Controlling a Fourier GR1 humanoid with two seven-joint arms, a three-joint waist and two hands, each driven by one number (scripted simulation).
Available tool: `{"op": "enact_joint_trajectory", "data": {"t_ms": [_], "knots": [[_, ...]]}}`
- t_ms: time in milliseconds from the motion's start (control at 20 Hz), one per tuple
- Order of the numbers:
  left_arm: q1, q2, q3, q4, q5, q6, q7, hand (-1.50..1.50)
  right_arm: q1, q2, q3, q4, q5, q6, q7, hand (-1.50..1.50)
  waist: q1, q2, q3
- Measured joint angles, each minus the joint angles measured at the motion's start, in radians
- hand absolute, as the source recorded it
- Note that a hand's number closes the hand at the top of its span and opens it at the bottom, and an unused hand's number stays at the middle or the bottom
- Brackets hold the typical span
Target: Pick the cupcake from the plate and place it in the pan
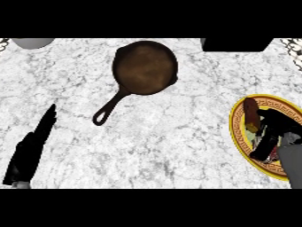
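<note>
A brown cast-iron pan (145, 66) lies at the back middle of the marble counter, its handle pointing toward the lower left. At the right edge sits a yellow-rimmed plate (239, 133) with a light green centre. The cupcake (251, 111), reddish brown, lies at the plate's upper left. My right hand (274, 133) is over the plate with its fingers curled close against the cupcake; whether they clasp it is hidden. Down at the lower left my left hand (32, 148) rests open, fingers straight and pointing up.
A grey rounded object (32, 42) shows at the back left edge and a black box (237, 44) at the back right. Patterned tiles border both upper corners. Bare marble lies between pan and plate.
</note>
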State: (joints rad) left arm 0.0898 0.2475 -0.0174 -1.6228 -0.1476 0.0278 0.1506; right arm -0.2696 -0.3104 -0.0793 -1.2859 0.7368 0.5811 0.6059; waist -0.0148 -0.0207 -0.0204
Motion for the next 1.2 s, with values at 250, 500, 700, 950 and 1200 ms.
{"op": "enact_joint_trajectory", "data": {"t_ms": [250, 500, 700, 950, 1200], "knots": [[0.0, -0.003, 0.003, 0.005, 0.001, -0.001, -0.006, 0.0, -0.02, 0.128, 0.069, -0.142, 0.17, -0.216, 0.233, 1.5, 0.006, 0.008, 0.012], [-0.013, -0.006, -0.001, 0.008, -0.002, -0.004, -0.001, 0.0, -0.113, 0.129, 0.18, -0.26, 0.366, -0.371, 0.281, 1.5, 0.019, 0.014, 0.017], [-0.018, -0.015, -0.01, 0.002, -0.009, -0.002, -0.001, 0.0, -0.216, 0.137, 0.25, -0.27, 0.472, -0.446, 0.278, 1.5, 0.027, 0.018, 0.019], [-0.029, -0.015, -0.003, 0.006, -0.01, -0.012, 0.001, 0.0, -0.39, 0.198, 0.253, -0.134, 0.522, -0.543, 0.261, 1.5, 0.034, 0.023, 0.02], [-0.039, -0.029, -0.013, 0.027, -0.028, -0.008, -0.017, 0.0, -0.572, 0.263, 0.179, 0.096, 0.481, -0.661, 0.207, 1.5, 0.044, 0.028, 0.02]]}}
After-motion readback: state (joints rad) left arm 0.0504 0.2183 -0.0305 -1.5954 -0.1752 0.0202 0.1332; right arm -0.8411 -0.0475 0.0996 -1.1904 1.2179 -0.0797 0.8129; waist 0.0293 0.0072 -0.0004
